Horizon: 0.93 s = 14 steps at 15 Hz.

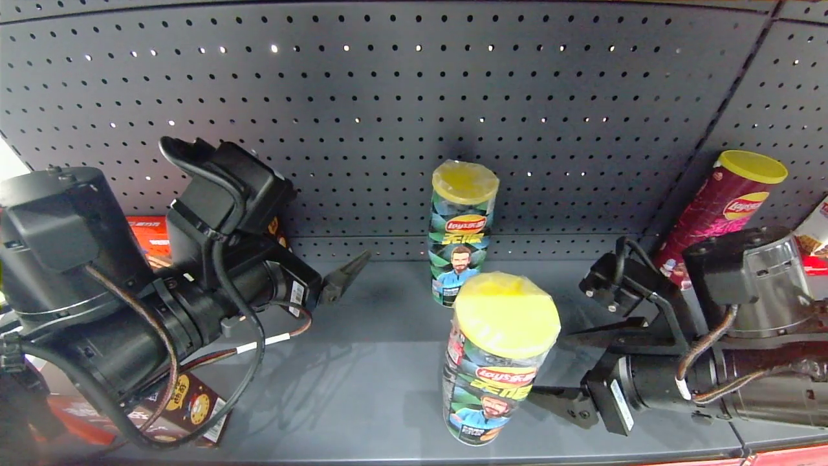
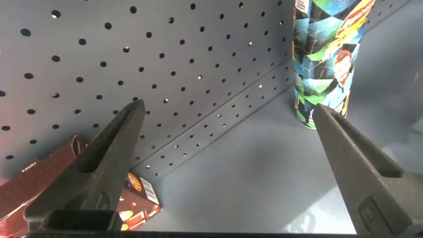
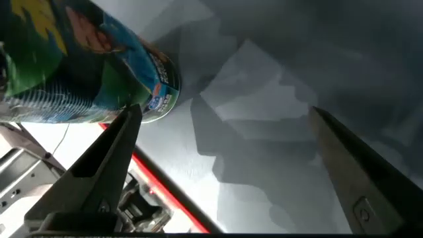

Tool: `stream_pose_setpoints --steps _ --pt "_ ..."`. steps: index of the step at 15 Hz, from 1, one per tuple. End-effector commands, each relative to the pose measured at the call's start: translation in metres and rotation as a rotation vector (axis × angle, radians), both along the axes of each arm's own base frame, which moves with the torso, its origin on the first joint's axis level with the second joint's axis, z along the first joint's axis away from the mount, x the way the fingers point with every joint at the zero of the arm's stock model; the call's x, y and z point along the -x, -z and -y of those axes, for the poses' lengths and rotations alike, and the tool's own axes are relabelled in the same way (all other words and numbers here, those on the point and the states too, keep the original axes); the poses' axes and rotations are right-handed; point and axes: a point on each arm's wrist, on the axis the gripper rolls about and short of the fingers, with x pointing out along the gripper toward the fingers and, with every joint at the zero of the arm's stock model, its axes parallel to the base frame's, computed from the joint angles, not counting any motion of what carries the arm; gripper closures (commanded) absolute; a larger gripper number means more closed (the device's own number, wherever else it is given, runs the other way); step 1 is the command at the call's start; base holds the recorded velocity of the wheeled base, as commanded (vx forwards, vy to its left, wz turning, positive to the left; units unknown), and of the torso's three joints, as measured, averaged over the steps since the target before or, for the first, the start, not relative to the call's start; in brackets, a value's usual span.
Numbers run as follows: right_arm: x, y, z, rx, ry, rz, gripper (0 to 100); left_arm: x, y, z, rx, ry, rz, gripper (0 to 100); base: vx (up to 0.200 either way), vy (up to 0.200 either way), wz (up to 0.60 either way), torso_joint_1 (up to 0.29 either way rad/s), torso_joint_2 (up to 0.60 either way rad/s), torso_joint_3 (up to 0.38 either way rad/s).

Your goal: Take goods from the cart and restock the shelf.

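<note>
Plainly both tools are released and carry nothing. The right gripper [image 3: 225, 112] has its two dark, wedge-shaped fingers spread wide over the smooth grey metal shelf [image 1: 362, 375]. The front can [image 1: 498, 362], a cylinder with a glossy green printed wrap and a yellow lid under crinkled film, stands upright just outside one of those fingers, not between the pair. Whether that finger actually touches the can's side is hard to judge, since the tip overlaps it in the right wrist view. The can's base sits close to the shelf's front lip, where a red rail [image 3: 165, 192] runs just below this gripper.

The left gripper [image 2: 225, 116] is likewise splayed, its tapered matte-black fingers aimed at the pegboard back [image 1: 388, 97], a dull grey sheet punched with regular round holes. Ahead of it and off to its right-hand finger stands the rear can [image 1: 462, 233], the same green cylinder with a yellow film-covered lid, upright against the pegboard and well apart from the tips. Beside the opposite finger, a reddish-brown cardboard carton [image 2: 59, 188] with a barcode lies against the back wall.

Beyond the right arm, a maroon tube [image 1: 718, 213] with a yellow lid leans tilted in the neighbouring bay.
</note>
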Motion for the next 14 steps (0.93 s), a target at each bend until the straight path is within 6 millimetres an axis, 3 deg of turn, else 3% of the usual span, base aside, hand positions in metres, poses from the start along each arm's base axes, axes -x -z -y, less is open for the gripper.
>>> stream_pose_setpoints --steps 1,10,13,14 --pt "-0.006 0.002 -0.006 0.007 -0.007 -0.006 0 -0.001 0.0 0.0 0.0 0.0 -0.002 0 0.0 0.0 0.0 0.0 0.0 0.0" --pt "-0.01 0.003 -0.015 0.01 -0.024 -0.01 0 -0.001 0.001 0.001 -0.001 0.0 -0.003 0 0.0 0.0 0.0 0.0 0.0 0.0" --pt "-0.007 -0.012 -0.004 -0.036 0.005 0.049 0 0.005 -0.004 -0.003 0.009 0.003 0.016 0 0.0 0.0 0.0 0.0 0.0 0.0" --pt "-0.003 -0.029 0.009 -0.084 0.042 0.115 0 0.016 -0.015 -0.01 0.032 0.003 0.05 0 0.0 0.0 0.0 0.0 0.0 0.0"
